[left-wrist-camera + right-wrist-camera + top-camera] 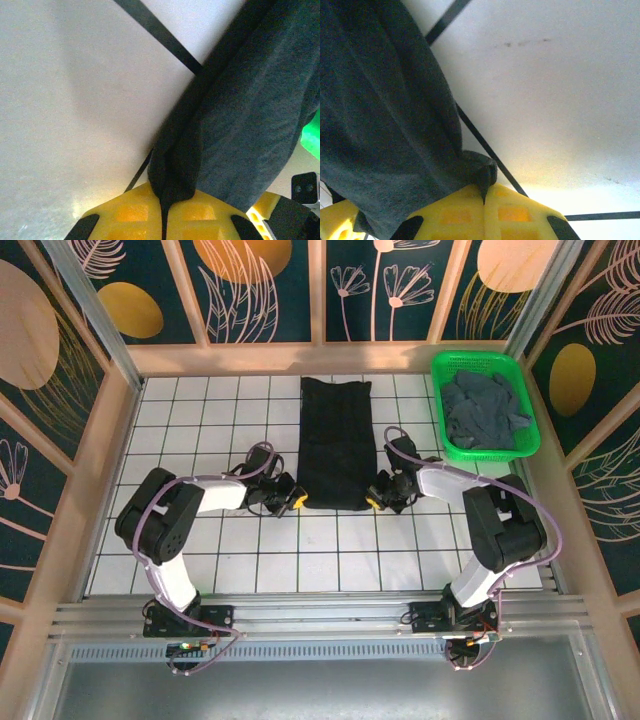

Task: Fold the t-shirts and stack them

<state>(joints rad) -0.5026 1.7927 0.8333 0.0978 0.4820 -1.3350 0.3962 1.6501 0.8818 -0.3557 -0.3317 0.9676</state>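
Note:
A black t-shirt (336, 443) lies as a long folded strip on the white tiled table (200, 430), running from the far edge toward the arms. My left gripper (297, 501) is shut on its near left corner, and the dark cloth (220, 125) bunches between the yellow fingers (130, 212). My right gripper (373, 501) is shut on the near right corner, with cloth (380, 125) pinched between its yellow fingers (512, 212). Another t-shirt, slate blue-grey (484, 410), lies crumpled in the green basket (452, 450).
The green basket stands at the back right corner of the table. Wooden rails (290, 360) and patterned walls enclose the table on three sides. Bare white tiles lie to the left of the black shirt and in front of it.

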